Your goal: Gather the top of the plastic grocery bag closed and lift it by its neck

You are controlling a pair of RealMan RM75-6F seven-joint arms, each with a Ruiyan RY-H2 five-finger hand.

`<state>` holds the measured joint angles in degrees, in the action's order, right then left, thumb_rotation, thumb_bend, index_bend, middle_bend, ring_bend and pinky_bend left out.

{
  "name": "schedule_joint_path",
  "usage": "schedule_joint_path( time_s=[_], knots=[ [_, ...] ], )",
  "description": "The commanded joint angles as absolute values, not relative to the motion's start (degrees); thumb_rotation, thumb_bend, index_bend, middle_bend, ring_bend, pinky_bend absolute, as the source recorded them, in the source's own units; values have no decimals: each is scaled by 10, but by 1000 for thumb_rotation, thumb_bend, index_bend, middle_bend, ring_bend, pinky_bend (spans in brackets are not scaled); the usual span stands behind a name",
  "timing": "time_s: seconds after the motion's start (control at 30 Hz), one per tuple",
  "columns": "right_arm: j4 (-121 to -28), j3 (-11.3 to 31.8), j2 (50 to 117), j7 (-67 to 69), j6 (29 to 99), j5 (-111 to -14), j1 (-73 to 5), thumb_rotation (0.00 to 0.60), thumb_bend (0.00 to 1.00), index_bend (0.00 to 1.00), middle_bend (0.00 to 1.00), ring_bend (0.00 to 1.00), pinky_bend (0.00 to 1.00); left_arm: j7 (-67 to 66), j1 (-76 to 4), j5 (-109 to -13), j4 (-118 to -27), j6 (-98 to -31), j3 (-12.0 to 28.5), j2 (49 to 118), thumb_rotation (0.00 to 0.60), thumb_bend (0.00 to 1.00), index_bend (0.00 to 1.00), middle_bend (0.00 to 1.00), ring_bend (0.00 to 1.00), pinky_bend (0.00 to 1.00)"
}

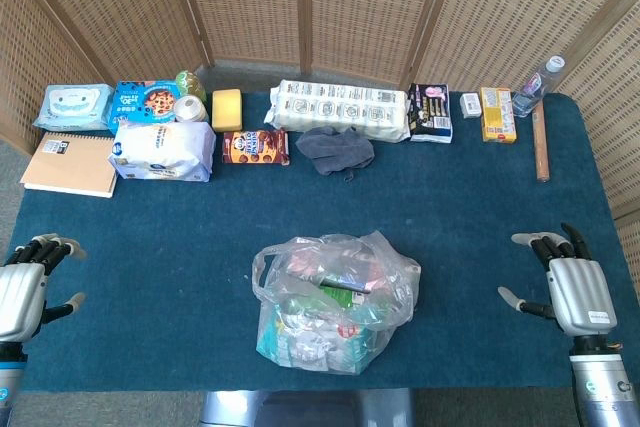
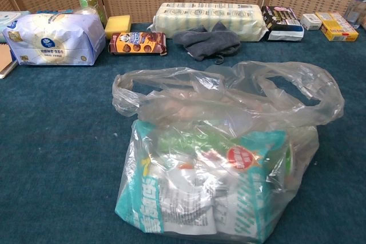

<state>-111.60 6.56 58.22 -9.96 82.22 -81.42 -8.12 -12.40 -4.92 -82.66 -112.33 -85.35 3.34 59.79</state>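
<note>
A clear plastic grocery bag [image 1: 332,303] full of packaged goods sits near the table's front edge, in the middle. Its top lies loose and open, with the handle loops [image 2: 229,92] slumped over the contents. In the chest view the bag [image 2: 217,158] fills the lower middle of the frame. My left hand [image 1: 28,287] hovers at the front left corner, fingers apart, holding nothing. My right hand [image 1: 570,287] hovers at the front right, fingers apart and empty. Both hands are well away from the bag. Neither hand shows in the chest view.
Along the back of the blue table [image 1: 450,207] lie a white tissue pack [image 1: 162,150], a cookie box [image 1: 255,147], a grey cloth [image 1: 336,148], a long white package [image 1: 342,109], a notebook [image 1: 70,164], a water bottle [image 1: 537,84] and a wooden stick [image 1: 541,147].
</note>
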Motion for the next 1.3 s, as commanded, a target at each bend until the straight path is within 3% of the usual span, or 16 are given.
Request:
schedule_joint_path(
  time_s=[0.03,0.83,1.07,1.3],
  knots=[
    [-1115,67,583,-100,822,-812,-82,501,207,285,315,244,64,-126,-51,-824,-1123,-851,34,598,600,12,403,343,226,260],
    [-1113,62,576,-82,825,-826,-79,503,208,285,315,244,68,-124,-52,-848,-1139,-859,33,575,600,11,403,343,226,260],
    [-1120,54,543,-32,776,-844,-100,509,214,260,293,209,78,-122,-60,-852,-1152,-851,37,560,600,12,403,343,226,260],
    [-1137,49,505,52,682,-848,-145,510,223,252,225,131,26,-125,-72,-852,-1159,-841,44,552,600,11,403,343,226,260]
  ],
)
